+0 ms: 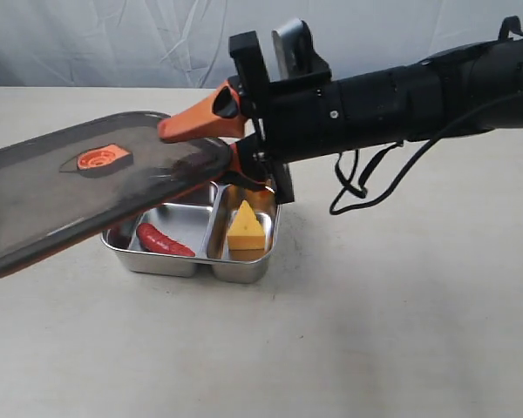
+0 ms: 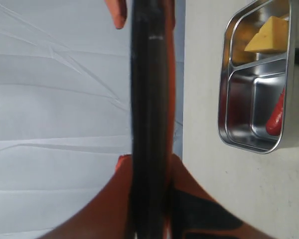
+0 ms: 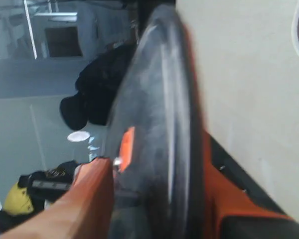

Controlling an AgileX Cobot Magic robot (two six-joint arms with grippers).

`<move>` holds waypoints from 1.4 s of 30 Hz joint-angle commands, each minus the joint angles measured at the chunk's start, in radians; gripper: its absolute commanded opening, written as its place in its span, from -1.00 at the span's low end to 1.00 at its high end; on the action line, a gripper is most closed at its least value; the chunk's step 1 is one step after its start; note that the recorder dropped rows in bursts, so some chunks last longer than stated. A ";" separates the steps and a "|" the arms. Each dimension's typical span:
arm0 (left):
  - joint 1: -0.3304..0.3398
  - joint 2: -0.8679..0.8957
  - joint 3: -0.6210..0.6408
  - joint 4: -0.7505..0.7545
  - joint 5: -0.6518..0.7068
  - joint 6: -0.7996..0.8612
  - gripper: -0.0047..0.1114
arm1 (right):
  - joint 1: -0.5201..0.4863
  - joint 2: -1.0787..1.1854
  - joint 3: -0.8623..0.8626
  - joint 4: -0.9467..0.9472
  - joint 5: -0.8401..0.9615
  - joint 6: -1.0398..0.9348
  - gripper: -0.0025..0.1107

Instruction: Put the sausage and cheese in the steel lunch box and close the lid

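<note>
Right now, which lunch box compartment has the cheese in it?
The smaller compartment, on the right in the exterior view: the yellow wedge of cheese stands there. The larger compartment beside it holds the red sausage instead.

The left gripper clamps the lid [image 1: 61, 200], and the right is closing on it.

In the exterior view the right arm [image 1: 401, 96] comes in from 3 o'clock, with its black forearm near level and pointing toward 9 o'clock. The right gripper [image 1: 200, 148] is closing on the lid's rim, one orange finger above it and one below. The left gripper [image 2: 149, 164] holds the same lid edge-on, with an orange finger [image 2: 107, 199] pressed against each face.
</note>
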 commanded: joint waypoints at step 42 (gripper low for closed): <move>-0.005 -0.058 0.000 -0.053 0.018 -0.316 0.11 | 0.032 -0.173 0.150 0.076 -0.555 -0.197 -0.96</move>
